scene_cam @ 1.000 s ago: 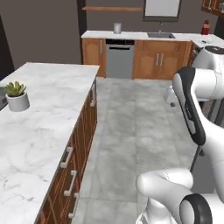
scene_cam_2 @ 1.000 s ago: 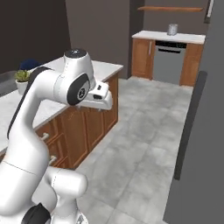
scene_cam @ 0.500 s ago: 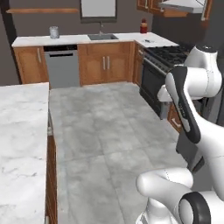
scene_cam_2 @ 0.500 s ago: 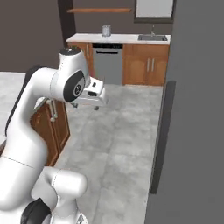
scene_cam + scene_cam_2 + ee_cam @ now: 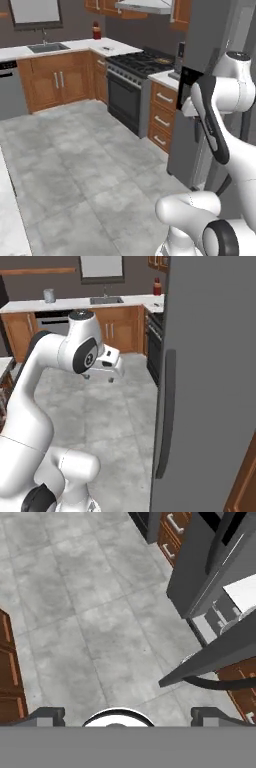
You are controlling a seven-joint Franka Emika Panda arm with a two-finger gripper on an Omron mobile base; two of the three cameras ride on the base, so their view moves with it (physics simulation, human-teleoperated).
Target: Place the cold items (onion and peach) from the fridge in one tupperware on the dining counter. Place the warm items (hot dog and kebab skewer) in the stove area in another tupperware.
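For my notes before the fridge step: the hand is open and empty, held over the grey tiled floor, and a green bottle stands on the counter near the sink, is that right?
Almost: the bottle is red, not green, as the left base view shows. The hand is indeed open and empty over the tiled floor, and the bottle does stand on the counter near the sink.

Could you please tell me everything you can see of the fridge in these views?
The fridge is a tall, dark grey appliance with a smooth, matte metal-like front. In the right base view it stands close by on the right, its door ajar, with a long, dark, vertical bar handle near the left edge. In the left base view it rises beside the wooden drawer cabinet next to the stove, partly behind the white arm. It stands on the grey tiled floor. Its contents cannot be seen.
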